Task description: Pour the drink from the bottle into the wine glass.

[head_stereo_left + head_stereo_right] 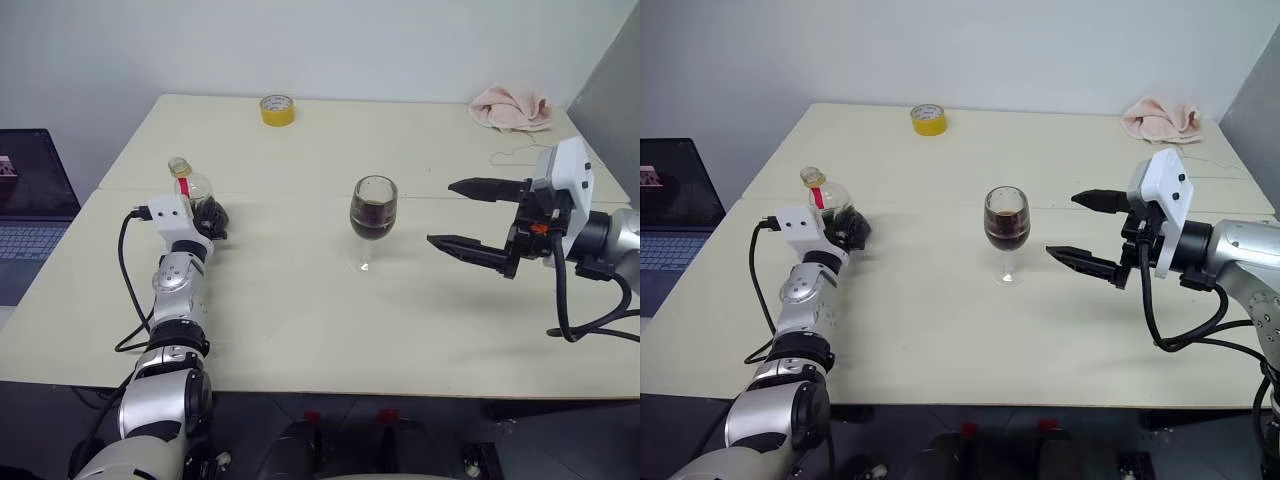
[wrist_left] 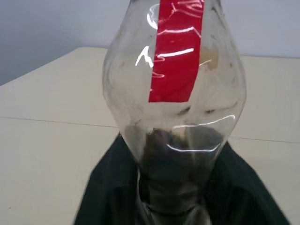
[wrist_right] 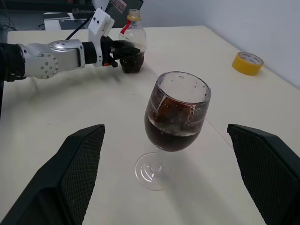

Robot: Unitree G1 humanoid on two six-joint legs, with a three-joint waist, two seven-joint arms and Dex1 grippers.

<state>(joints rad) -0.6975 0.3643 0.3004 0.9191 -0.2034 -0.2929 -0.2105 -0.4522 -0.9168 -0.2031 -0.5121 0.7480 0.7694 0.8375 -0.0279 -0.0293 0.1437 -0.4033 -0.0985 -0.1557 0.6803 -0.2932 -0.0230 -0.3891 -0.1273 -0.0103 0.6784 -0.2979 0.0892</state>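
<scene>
Standing upright on the worktop, well to the left of the glass, the bottle has its lower body between the left gripper's fingers. Whether they are clamped or loosened on it cannot be told. Only a small pool of dark drink lies at its bottom, so it should be light. Its thin clear plastic wall will likely dent under a hard squeeze and looks glossy, hence slippery. A hold low on the rounded body, below the red label, seems soundest. The neck is narrow and has no cap on it.

The glass stands near the middle of the worktop, its bowl roughly half full of drink. Judged fragile and top-heavy: thin stem, small round foot, weight carried high. A nudge at the bowl could tip it. It is best taken at the stem or left untouched.

Right of the glass, the right gripper hovers clear of it with fingers spread wide and nothing held.

The worktop is pale, smooth and flat, with a seam running across behind the glass. Far behind the glass lies a yellow tape roll. A pink cloth sits behind it to the right. A laptop stands well left of the glass, off the worktop's edge. A plain pale wall closes the room behind.
</scene>
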